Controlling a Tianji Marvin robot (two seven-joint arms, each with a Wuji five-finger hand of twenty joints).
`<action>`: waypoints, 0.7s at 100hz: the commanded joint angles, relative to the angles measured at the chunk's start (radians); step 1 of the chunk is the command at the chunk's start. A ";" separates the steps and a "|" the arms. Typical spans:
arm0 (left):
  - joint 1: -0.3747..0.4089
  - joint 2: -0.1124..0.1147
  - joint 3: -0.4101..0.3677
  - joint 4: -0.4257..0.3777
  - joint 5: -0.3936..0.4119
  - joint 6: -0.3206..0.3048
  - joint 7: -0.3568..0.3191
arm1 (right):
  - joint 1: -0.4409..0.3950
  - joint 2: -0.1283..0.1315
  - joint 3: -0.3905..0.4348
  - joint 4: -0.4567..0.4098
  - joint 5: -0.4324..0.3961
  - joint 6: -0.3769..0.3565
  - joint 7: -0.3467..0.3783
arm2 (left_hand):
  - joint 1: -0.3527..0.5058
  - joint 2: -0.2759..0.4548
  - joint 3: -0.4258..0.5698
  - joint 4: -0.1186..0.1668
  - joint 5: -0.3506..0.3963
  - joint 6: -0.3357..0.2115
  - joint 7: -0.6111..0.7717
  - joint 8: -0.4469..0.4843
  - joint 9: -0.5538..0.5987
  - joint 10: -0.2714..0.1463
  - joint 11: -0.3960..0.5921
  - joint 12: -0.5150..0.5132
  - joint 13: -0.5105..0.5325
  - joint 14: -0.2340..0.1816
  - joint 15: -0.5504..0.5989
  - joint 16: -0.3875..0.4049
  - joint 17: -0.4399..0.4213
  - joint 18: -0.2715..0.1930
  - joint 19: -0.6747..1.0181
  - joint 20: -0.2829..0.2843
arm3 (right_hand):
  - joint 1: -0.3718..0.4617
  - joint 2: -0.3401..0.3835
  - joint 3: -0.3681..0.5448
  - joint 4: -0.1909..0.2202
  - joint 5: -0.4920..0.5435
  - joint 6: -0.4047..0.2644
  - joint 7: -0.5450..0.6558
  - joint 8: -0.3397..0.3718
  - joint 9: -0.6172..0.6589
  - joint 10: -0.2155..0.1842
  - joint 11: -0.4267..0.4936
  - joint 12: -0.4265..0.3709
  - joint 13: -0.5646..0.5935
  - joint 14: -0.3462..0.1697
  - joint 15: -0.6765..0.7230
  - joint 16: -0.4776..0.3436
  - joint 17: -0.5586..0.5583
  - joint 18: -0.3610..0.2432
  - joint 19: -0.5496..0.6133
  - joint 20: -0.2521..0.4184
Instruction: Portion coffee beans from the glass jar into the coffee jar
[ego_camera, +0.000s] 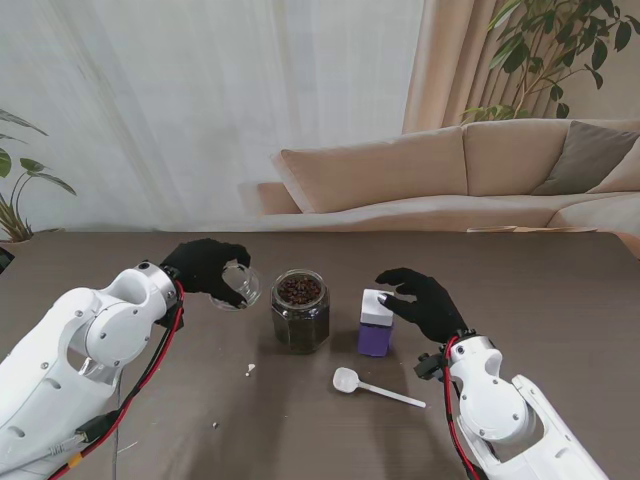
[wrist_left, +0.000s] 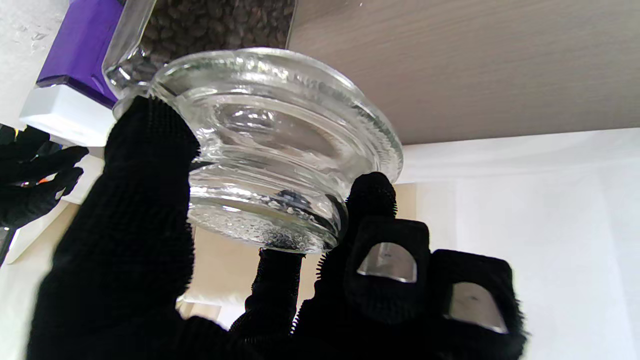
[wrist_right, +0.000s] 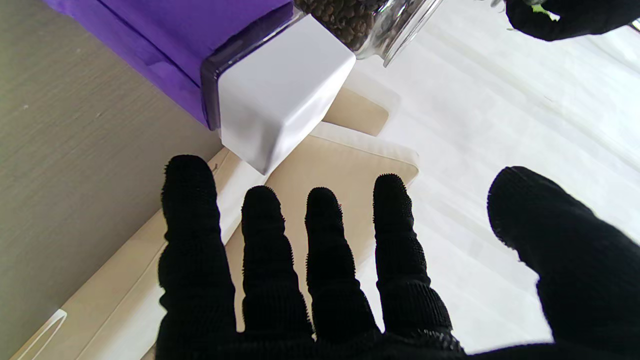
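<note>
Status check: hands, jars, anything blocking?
Left hand holds glass lid. Right hand open beside purple coffee jar, white cap on. Glass jar open. Spoon untouched.

Right hand (wrist_right: 350, 280) open, fingers (wrist_right: 190, 225) spread, holding nothing. Just past the fingertips: purple coffee jar (wrist_right: 165, 45) with white lid (wrist_right: 280, 100). Beside it, glass jar (wrist_right: 370, 20) of coffee beans. Left hand (wrist_right: 570, 17) farther off.

living room — sofa (ego_camera: 450, 175), curtains (ego_camera: 200, 110), houseplants (ego_camera: 545, 50)
</note>
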 joint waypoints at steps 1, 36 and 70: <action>0.027 0.002 -0.010 -0.001 0.009 0.006 -0.002 | -0.006 -0.007 -0.003 -0.004 -0.006 -0.008 0.002 | 0.247 0.116 0.347 0.054 0.132 0.029 0.509 0.046 0.109 -0.169 0.041 -0.026 0.012 -0.058 0.004 0.008 0.018 -0.071 0.221 -0.003 | -0.021 0.008 0.018 0.023 0.018 -0.006 0.003 0.004 -0.007 0.006 -0.001 -0.008 -0.001 -0.006 -0.001 0.005 -0.336 -0.013 -0.029 0.027; 0.078 -0.002 0.015 0.066 0.036 0.037 0.060 | -0.011 -0.019 -0.001 -0.003 -0.033 -0.031 -0.068 | 0.253 0.124 0.345 0.056 0.127 0.036 0.508 0.046 0.101 -0.161 0.041 -0.021 -0.006 -0.043 0.004 0.011 0.007 -0.068 0.221 0.001 | -0.019 -0.001 0.026 0.022 0.019 -0.008 0.011 0.005 -0.009 0.006 0.005 -0.008 0.001 -0.009 0.002 0.004 -0.333 -0.013 -0.026 0.028; 0.070 -0.011 0.087 0.192 0.050 0.084 0.161 | -0.014 -0.020 0.002 -0.008 -0.034 -0.030 -0.071 | 0.276 0.154 0.317 0.067 0.098 0.041 0.515 0.056 0.066 -0.147 0.046 0.018 -0.041 -0.013 0.016 0.018 -0.025 -0.046 0.198 0.022 | -0.021 0.001 0.029 0.021 0.018 -0.006 0.016 0.003 -0.009 0.007 0.007 -0.009 0.005 -0.009 0.006 0.004 -0.334 -0.011 -0.025 0.026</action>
